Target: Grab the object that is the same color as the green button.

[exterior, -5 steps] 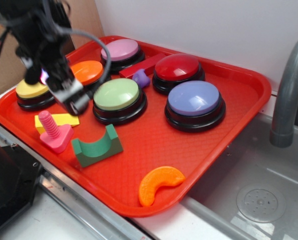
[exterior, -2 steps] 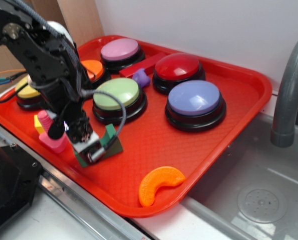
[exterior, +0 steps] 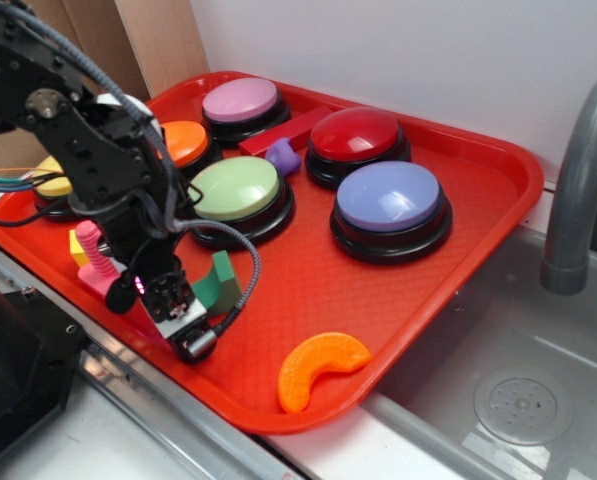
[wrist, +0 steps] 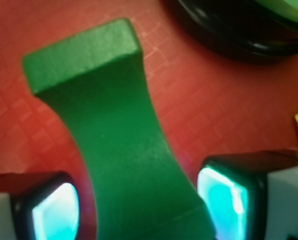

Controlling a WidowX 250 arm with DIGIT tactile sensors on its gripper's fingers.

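Note:
The dark green arch block [exterior: 219,283] lies on the red tray [exterior: 478,200] near its front edge, just in front of the pale green button [exterior: 234,188]. My gripper [exterior: 181,311] has come down over the block and mostly hides it in the exterior view. In the wrist view the block [wrist: 121,145] runs up between my two glowing pads: the left pad [wrist: 54,210] stands a little apart from it and the right pad [wrist: 223,197] is close beside it. The jaws are open around the block. The button's black base [wrist: 238,30] shows at the top right.
A pink screw toy [exterior: 96,262] and a yellow block [exterior: 76,247] sit just left of my gripper. An orange crescent [exterior: 320,365] lies at the tray's front right. Yellow [exterior: 50,182], orange [exterior: 180,140], pink [exterior: 240,100], red [exterior: 356,132] and blue [exterior: 390,195] buttons stand behind. A sink and faucet [exterior: 578,180] are to the right.
My gripper moved almost straight down to the green block, and now straddles it lower than 0.4 s ago. The block looks shifted or turned slightly.

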